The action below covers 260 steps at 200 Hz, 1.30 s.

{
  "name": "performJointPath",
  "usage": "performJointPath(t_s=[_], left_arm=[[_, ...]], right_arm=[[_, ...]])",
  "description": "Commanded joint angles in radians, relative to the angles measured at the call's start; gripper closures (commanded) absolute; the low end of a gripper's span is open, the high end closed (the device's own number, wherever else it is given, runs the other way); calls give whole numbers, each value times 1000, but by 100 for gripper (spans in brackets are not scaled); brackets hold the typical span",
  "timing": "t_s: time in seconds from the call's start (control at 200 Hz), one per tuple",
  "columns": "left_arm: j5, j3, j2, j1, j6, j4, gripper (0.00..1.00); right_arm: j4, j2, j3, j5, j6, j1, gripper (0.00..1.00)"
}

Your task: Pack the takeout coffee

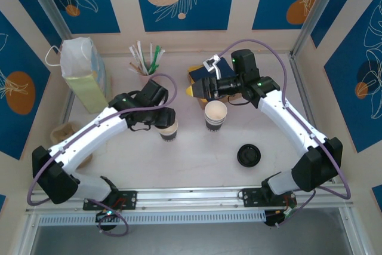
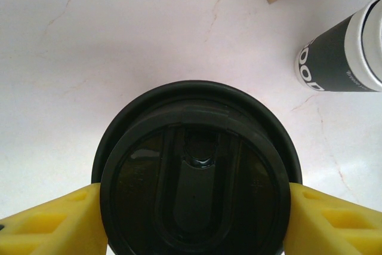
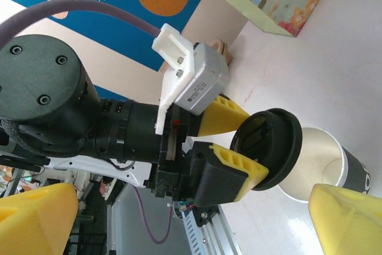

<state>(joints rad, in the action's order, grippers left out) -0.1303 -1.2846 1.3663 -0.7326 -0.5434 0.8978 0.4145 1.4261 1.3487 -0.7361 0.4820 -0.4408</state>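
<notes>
The takeout coffee's cup (image 1: 170, 132) stands left of the table's middle. My left gripper (image 1: 162, 117) (image 2: 194, 207) is shut on the cup's round black lid (image 2: 197, 171) (image 3: 268, 147), yellow fingers (image 2: 54, 222) on both sides of its rim. In the right wrist view the lid is tilted at the cup's edge and part of the white mouth (image 3: 319, 162) shows; I cannot tell whether they touch. My right gripper (image 1: 195, 91) (image 3: 194, 207) stands wide open to the right, holding nothing.
A stack of lidless paper cups (image 1: 215, 115) (image 2: 341, 58) stands just under the right gripper. A loose black lid (image 1: 248, 155) lies front right. A paper bag (image 1: 85, 74) stands back left, a straw holder (image 1: 145, 64) at the back, a brown box (image 1: 199, 79) behind the cups.
</notes>
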Motion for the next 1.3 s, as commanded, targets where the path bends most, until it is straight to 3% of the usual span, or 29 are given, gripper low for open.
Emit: performJointPath(t_s=[0.0,0.435,1.295], left_arm=[[-50,10,30,-20,37,-13,34],[-103,33,88,-41,56,-20,34],[-94,53,131,-60,72,-40,32]], right_arm=[[43,-37,-17,11,-33,5,1],[84,-53,-48,53,-58,8,1],[150,-35,-62,154,-95,10,1]])
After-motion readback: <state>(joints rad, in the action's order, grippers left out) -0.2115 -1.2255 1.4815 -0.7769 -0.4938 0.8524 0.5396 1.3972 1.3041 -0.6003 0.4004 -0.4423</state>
